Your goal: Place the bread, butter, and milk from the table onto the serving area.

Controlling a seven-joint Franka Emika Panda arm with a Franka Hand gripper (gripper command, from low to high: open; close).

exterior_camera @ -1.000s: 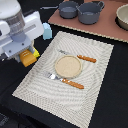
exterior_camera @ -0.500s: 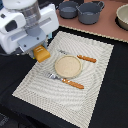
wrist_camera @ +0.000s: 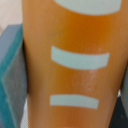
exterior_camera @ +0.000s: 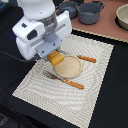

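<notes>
My gripper point(exterior_camera: 54, 54) is shut on the bread point(exterior_camera: 56, 59), an orange-brown loaf. I hold it just above the left edge of the round tan plate point(exterior_camera: 70, 67) on the serving area point(exterior_camera: 95, 95), a pale beige striped placemat. In the wrist view the bread point(wrist_camera: 75, 65) fills the frame, with pale scored marks across its orange top and dark fingers point(wrist_camera: 12, 90) at its sides. The butter and the milk are out of view. The black table point(exterior_camera: 112, 107) surrounds the mat.
Orange-handled cutlery lies on the mat: a fork point(exterior_camera: 65, 80) in front of the plate and a knife point(exterior_camera: 86, 59) behind it. A pinkish-brown board point(exterior_camera: 112, 27) with grey pots point(exterior_camera: 91, 12) stands at the back. The arm's white body point(exterior_camera: 40, 27) hides the mat's left part.
My gripper has carried the bread from over the black table at the exterior view's left rightwards over the placemat to the plate's edge.
</notes>
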